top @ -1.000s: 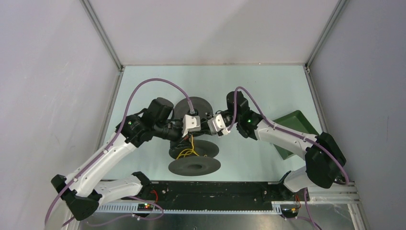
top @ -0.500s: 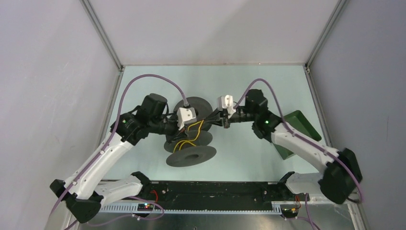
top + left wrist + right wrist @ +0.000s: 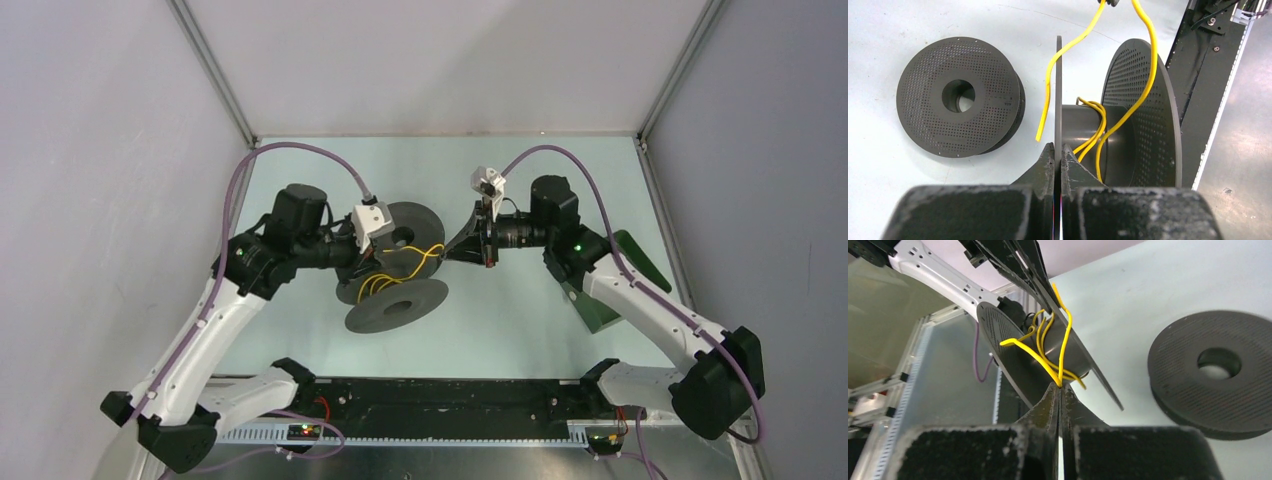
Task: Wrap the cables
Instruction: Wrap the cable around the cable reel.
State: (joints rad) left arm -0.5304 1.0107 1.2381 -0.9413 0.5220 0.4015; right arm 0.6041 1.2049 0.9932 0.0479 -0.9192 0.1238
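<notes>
The yellow cable (image 3: 418, 257) loops loosely round the hub of a dark grey spool (image 3: 400, 306) that is tilted on edge. My left gripper (image 3: 372, 268) is shut on that spool's thin flange, seen edge-on in the left wrist view (image 3: 1058, 148). The cable (image 3: 1148, 65) runs up off the hub, and one free end hangs by the flange. My right gripper (image 3: 447, 252) is shut on the yellow cable (image 3: 1064, 340) just right of the spool (image 3: 1008, 350), its jaws pinched on the strands (image 3: 1060, 386). The red cable is out of view.
A second dark grey spool (image 3: 418, 218) lies flat behind the held one; it also shows in the left wrist view (image 3: 923, 100) and the right wrist view (image 3: 1188, 370). A green tray (image 3: 625, 262) sits at the right. A black rail (image 3: 450, 395) runs along the near edge.
My right gripper has drawn back to the right and rolled over, pulling the yellow cable out from the spool. My left gripper has moved left and up, tilting the held spool.
</notes>
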